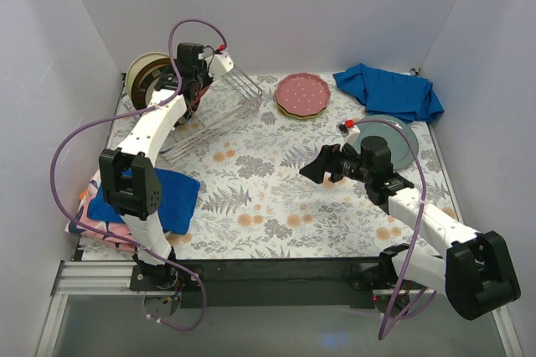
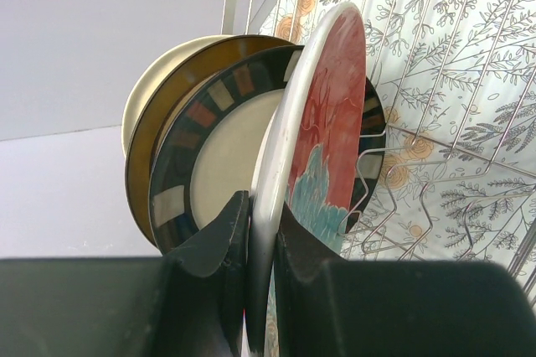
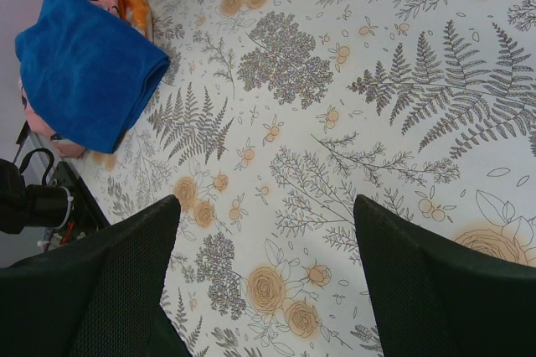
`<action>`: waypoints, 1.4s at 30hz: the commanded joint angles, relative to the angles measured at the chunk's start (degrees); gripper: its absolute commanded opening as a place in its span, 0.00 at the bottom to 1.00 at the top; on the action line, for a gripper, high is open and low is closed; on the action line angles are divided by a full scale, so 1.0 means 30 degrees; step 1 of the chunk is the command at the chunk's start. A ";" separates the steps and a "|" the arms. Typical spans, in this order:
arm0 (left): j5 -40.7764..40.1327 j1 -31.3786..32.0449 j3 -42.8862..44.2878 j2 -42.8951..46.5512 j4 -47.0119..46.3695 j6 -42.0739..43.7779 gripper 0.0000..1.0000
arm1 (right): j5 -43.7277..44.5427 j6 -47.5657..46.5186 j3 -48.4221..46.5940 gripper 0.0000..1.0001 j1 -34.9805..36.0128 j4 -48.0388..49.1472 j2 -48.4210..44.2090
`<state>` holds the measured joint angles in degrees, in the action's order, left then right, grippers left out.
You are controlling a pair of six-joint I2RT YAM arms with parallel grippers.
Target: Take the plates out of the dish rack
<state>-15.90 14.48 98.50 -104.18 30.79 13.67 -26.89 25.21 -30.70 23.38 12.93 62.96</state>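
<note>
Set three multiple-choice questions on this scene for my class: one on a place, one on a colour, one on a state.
1. Where does the pink scalloped plate lie?
A on the floor
B stacked on the table
C on a chair

2. What colour is the folded cloth at the near left?
A blue
B red
C yellow

3. The left gripper is:
A open
B shut on the floral plate
C shut on nothing

Key:
1 B, it tops a stack on the tabletop.
2 A, it is plainly blue.
3 B, its fingers pinch that plate's rim.

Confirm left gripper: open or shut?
Shut on the teal-red floral plate: the left gripper has its fingers pinching the plate's rim.
</note>
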 commanded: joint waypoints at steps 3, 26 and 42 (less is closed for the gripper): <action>-0.0619 0.0359 0.2234 0.0860 -0.5370 -0.0631 0.00 | 0.0176 -0.0318 -0.0930 0.89 0.0118 -0.0003 -0.0303; 0.1666 0.0681 0.1914 0.1328 -0.7126 -0.4201 0.00 | 0.0000 -0.0289 -0.1134 0.89 0.0118 -0.0032 -0.0097; 0.2869 0.0710 -0.1921 0.4401 -1.1723 -1.4311 0.00 | -0.0029 -0.0289 -0.0988 0.89 0.0118 -0.0091 -0.0713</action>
<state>-7.68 16.47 94.13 -101.54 11.16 -21.85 -26.79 25.17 -31.51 23.38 11.86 62.54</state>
